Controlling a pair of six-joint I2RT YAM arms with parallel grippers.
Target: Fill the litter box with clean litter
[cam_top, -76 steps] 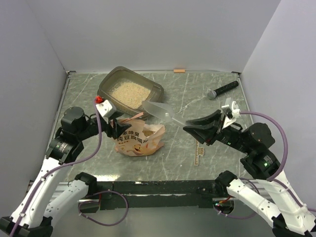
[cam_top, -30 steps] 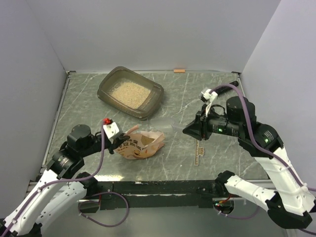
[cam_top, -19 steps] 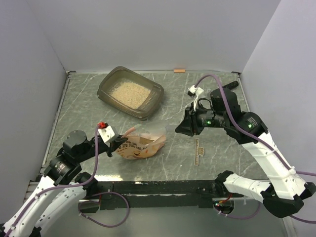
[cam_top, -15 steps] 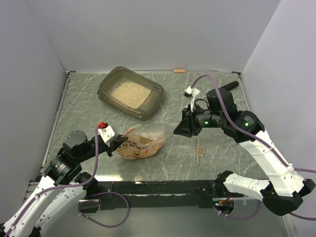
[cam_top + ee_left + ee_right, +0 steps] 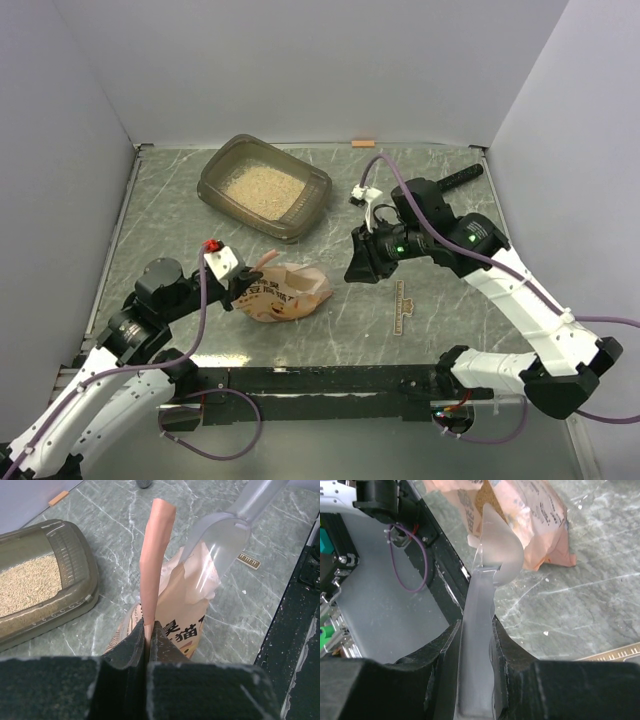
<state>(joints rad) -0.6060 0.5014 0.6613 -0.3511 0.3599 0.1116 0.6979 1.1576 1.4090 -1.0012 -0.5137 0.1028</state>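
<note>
Scooping step: left fingers [image 5: 131, 647] clench the flap of the litter pouch [image 5: 290, 292]; right fingers [image 5: 446, 665] grasp a clear scoop [image 5: 495, 545] at its mouth. Next, it likely needs loading and carrying to the litter box [image 5: 210, 178], eleven o'clock on the worktop.

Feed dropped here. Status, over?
Left gripper shut on crinkly orange-pink litter pouch. Right gripper holds clear plastic scoop, bowl at pouch mouth. Grey-brown plastic tray partly filled. Nothing between them.

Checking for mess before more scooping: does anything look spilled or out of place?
A few pale specks, possibly stray litter, dot the table beside the pouch. A black microphone and a ruler lie nearby, unrelated to the job.
</note>
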